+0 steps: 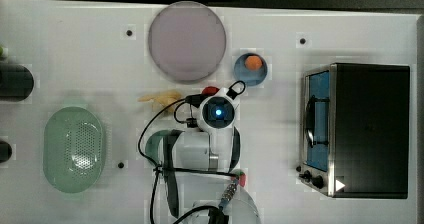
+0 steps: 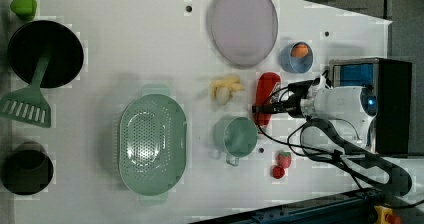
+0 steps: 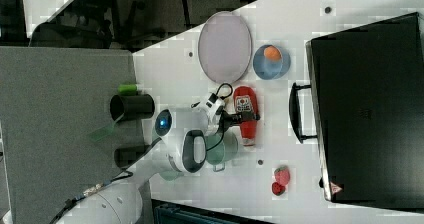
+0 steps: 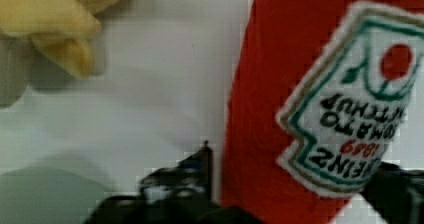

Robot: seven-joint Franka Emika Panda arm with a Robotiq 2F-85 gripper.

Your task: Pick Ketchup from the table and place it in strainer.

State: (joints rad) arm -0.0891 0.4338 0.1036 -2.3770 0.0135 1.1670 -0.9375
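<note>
Right up close in the wrist view we see the Ketchup (image 4: 280,84). It is a red bottle with a white label, and it lies flat on the white desk (image 2: 125,44). The gripper (image 4: 297,161) is down low over it. Its black fingers (image 4: 197,166) are spread apart, one on each side of the bottle. We see a thin strip of white desk between one finger and the red side, so the bottle is not squeezed. It rests on the desk.

A yellow piece (image 4: 55,14) lies just beside the bottle.

In the left view the Ketchup is near the middle of the desk. It is between the big grey plate (image 2: 242,24) and the small green cup (image 2: 237,136). The plate sits at the desk edge at the left view's top. A blue bowl (image 2: 296,58) with an orange ball in it is near the plate.

The strainer (image 2: 128,134) is a pale green basket with little holes. It sits well apart from the Ketchup, toward the left view's left. We see nothing in it.

Two red strawberries (image 2: 282,164) lie near the desk edge at the left view's bottom. A black oven (image 2: 395,104) stands by the edge at the left view's right.
</note>
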